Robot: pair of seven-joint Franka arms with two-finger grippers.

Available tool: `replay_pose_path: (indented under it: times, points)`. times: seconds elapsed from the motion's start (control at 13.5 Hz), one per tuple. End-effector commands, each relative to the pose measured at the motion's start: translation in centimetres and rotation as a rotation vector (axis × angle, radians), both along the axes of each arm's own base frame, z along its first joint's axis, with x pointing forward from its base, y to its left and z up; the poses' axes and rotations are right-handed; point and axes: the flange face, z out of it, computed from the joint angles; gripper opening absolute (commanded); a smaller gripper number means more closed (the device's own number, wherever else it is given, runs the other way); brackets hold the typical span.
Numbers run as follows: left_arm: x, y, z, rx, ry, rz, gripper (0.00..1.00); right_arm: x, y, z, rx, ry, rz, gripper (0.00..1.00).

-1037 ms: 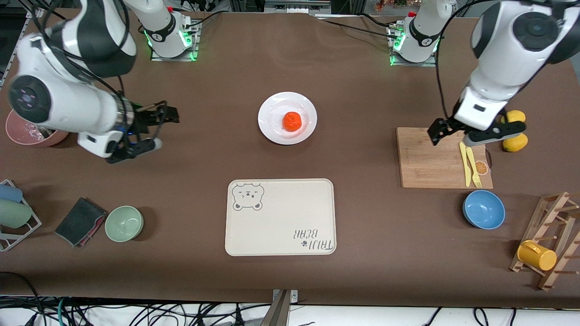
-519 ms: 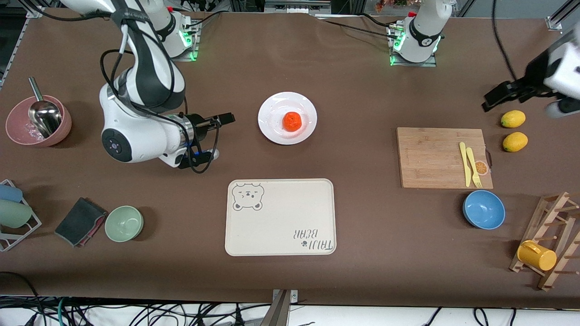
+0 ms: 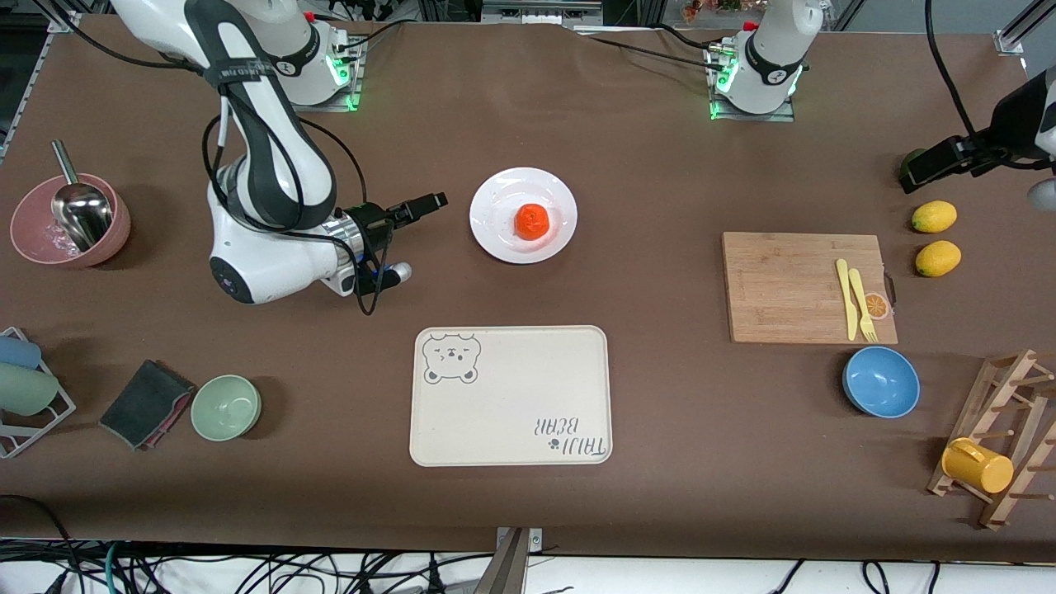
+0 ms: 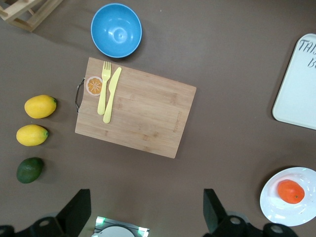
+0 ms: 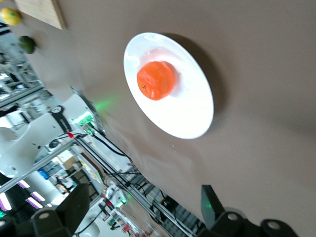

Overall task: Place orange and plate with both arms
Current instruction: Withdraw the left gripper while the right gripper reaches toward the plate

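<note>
The red-orange orange sits in the middle of the white plate at the table's centre, between the two bases and the cream tray. My right gripper hangs open and empty just beside the plate, toward the right arm's end. Its wrist view shows the orange on the plate ahead of the open gripper. My left gripper is open and empty, high over the table's left-arm end near the lemons. From that open gripper, orange and plate appear far off.
A cream bear tray lies nearer the camera than the plate. A cutting board with yellow cutlery, two lemons, an avocado and a blue bowl occupy the left arm's end. A pink bowl and green bowl are at the right arm's end.
The right arm swung down and toward the plate, its gripper now close beside it. The left arm lifted off the cutting board and drew back toward the table's end by the lemons.
</note>
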Motion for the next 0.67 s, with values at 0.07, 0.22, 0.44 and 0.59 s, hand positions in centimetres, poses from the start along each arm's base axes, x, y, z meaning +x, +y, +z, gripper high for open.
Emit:
replay_pose_path:
  times: [0.07, 0.22, 0.44, 0.59]
  points:
    - [0.0, 0.3, -1.7, -0.042, 0.037, -0.201, 1.00, -4.9, 1.9, -5.2, 0.138, -0.073, -0.048, 1.00]
    - [-0.1, 0.3, -1.8, -0.043, 0.040, -0.216, 1.00, -6.4, 3.5, -6.8, 0.119, -0.124, -0.064, 1.00]
    - [-0.1, 0.3, -1.9, -0.043, 0.041, -0.216, 1.00, -7.7, 5.4, -8.1, 0.082, -0.196, -0.069, 1.00]
    - [-0.1, 0.4, -1.7, -0.040, 0.036, -0.209, 1.00, -8.7, 5.8, -9.2, 0.081, -0.239, -0.059, 1.00]
